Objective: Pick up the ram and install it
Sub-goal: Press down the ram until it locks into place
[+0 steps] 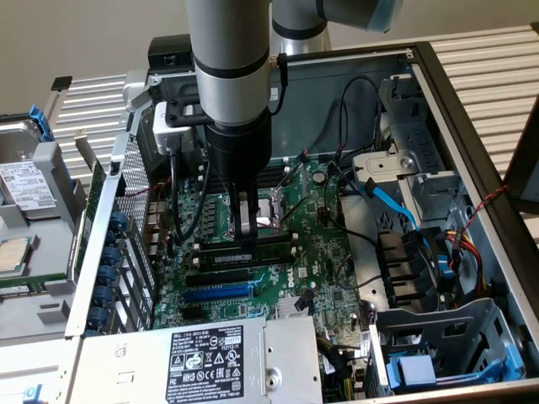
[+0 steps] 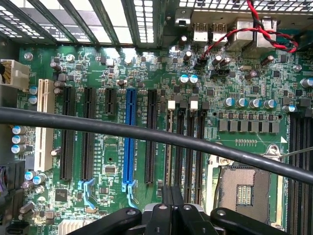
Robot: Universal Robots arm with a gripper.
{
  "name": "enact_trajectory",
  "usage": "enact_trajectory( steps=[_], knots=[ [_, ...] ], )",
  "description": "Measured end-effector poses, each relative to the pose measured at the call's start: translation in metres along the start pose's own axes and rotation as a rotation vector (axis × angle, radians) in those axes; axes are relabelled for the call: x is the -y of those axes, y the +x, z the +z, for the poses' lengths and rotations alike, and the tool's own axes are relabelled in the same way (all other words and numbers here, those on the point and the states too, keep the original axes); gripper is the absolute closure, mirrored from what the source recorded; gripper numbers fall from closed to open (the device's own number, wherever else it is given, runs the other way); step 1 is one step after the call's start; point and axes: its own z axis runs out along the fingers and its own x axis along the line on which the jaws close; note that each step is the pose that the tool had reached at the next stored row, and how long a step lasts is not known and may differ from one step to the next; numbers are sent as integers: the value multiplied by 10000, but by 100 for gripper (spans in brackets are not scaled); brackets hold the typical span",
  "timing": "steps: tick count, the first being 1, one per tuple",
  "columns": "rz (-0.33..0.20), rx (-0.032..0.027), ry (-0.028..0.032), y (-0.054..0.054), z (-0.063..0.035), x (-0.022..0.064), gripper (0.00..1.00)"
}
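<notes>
— What's in the computer case point(image 1: 472, 101)?

— It lies open on the slatted tabletop point(image 1: 493, 55). A green motherboard point(image 1: 324, 231) covers its floor, a grey power supply point(image 1: 210, 362) with a black label sits at the near edge, and a metal drive cage point(image 1: 442, 332) fills the corner at the exterior view's right.

— And the ram?

— The ram point(image 1: 253, 245) stands on edge among the long black memory slots, just beside the processor socket point(image 2: 243, 188) and well apart from the blue slot point(image 1: 217, 293). In the wrist view it shows edge-on as a thin line point(image 2: 168, 147) running straight out from the fingertips.

— The tool?

— The tool point(image 1: 248, 225) hangs straight down over the ram, jaws clenched together point(image 2: 171, 210). Whether they pinch the stick's top edge or only rest on it, I can't tell.

— Anything in the way?

— A black cable point(image 2: 146, 133) sweeps across in front of the wrist camera, over the slots. A blue ribbon cable point(image 1: 392, 202) runs near the drive bays, clear of the arm. A loose hard drive point(image 1: 25, 185) lies outside the case, at the exterior view's left.
</notes>
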Motion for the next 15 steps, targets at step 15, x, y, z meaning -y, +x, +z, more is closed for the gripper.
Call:
enact_trajectory(
  steps=[15],
  knots=[
    [-1, 21, 1, 1, 4, -3, 89]
  ],
)
